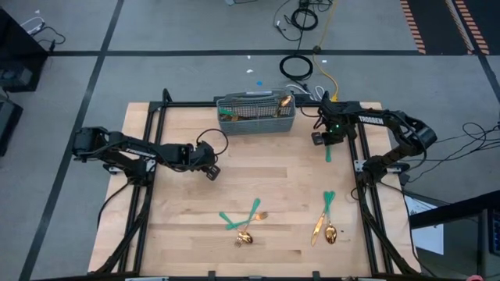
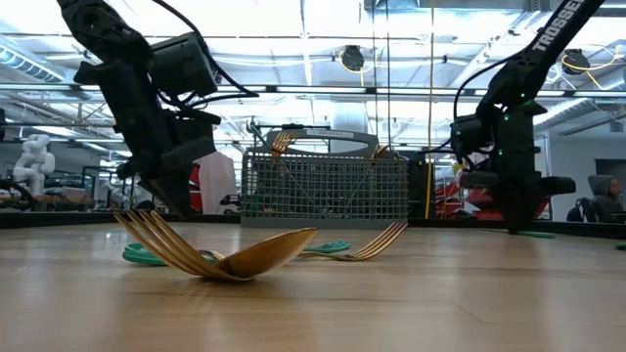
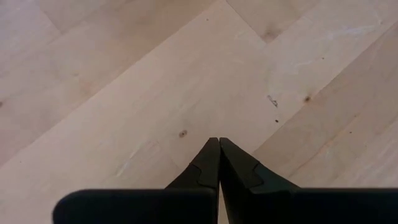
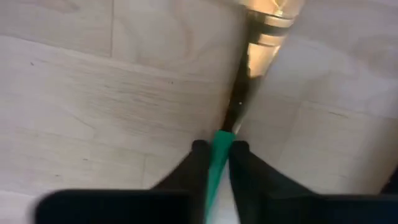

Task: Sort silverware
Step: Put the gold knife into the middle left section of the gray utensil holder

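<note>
Right wrist view: the right gripper's fingers (image 4: 198,163) clench a teal-handled utensil (image 4: 219,155), gold end pointing straight ahead.

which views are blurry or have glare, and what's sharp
Right wrist view: the teal-handled utensil between the right gripper jaws is soft and motion-blurred, its gold end blown out. Low view: the nearest fork and spoon are sharp with bright glints; ceiling lights glare. Left wrist view: the wood table grain is crisp.
</note>
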Available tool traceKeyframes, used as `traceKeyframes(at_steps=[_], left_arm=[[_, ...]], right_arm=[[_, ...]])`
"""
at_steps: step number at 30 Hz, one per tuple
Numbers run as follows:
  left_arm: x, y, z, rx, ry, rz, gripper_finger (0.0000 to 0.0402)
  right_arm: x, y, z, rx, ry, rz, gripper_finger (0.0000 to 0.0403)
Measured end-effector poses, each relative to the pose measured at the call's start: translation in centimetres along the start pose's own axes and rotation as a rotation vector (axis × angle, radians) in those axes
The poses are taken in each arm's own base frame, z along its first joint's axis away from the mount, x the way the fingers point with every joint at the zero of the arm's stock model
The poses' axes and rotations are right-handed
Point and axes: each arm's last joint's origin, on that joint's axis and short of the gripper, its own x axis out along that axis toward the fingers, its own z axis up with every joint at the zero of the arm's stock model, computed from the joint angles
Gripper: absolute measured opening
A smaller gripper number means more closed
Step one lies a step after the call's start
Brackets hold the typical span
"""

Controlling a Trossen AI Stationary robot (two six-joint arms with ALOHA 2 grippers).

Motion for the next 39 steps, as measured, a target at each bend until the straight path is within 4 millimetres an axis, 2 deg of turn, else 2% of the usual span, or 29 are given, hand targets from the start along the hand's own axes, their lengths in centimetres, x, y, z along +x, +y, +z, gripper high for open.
traceKeyframes(at_steps=[2,8,15,21,26,33,39], left_arm=[[0.0,0.0,0.0,0.000,0.001,0.000,0.0008],[0.0,0.0,0.0,-0.002,0.001,0.000,0.0008],[0.0,0.0,0.0,-0.003,0.001,0.000,0.0008],[0.0,0.0,0.0,-0.002,0.001,-0.001,0.0008],[0.0,0.0,0.0,-0.008,0.001,-0.001,0.0008],[0.0,0.0,0.0,-0.010,0.001,-0.001,0.0008],[0.0,0.0,0.0,-0.010,0.001,-0.001,0.0008]], right_arm=[[0.0,0.0,0.0,-0.025,0.002,0.008,0.0014],[-0.4,0.1,-0.1,-0.049,-0.001,0.018,0.0003],[-2.3,-0.5,-1.5,-0.011,-0.023,0.050,0.0001],[-4.3,-0.6,-2.2,-0.014,-0.109,0.096,0.0000],[-6.9,0.0,-2.8,-0.001,-0.314,0.219,0.0000],[-11.7,1.3,-3.2,0.007,-0.738,0.466,0.0000],[-15.2,3.5,-3.3,-0.069,-1.047,0.696,0.0000]])
